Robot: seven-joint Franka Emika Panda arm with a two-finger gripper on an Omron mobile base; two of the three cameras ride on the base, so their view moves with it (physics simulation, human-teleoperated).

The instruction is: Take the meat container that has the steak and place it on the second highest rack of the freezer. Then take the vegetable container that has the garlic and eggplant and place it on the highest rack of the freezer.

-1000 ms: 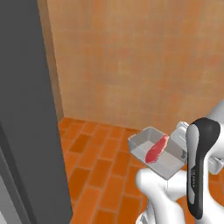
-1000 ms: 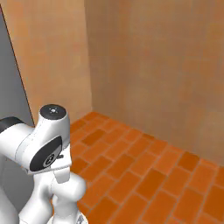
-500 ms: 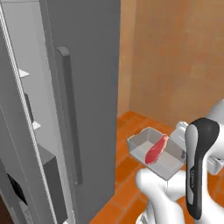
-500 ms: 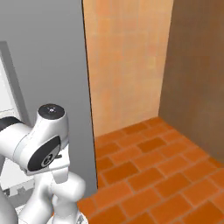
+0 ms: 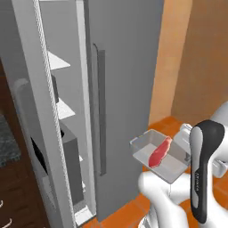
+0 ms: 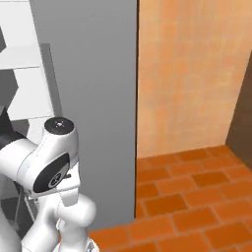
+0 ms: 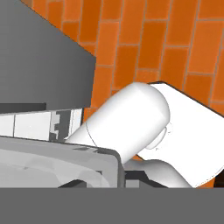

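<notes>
Now the pincer, pinched shut on the clear rectangular meat container [image 5: 161, 155] carrying the flat red-pink steak [image 5: 159, 152], holds it to the right of the tall grey freezer [image 5: 67, 111], whose thin white shelves [image 5: 58, 61] lie leftward.

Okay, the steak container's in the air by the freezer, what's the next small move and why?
Probably swing the container left toward the freezer's open side: the steak sits in it, held up beside the closed door, while the white shelves lie further left.

Both base views face the freezer [image 5: 120, 89] from behind the arm; the hand view looks down at floor
</notes>
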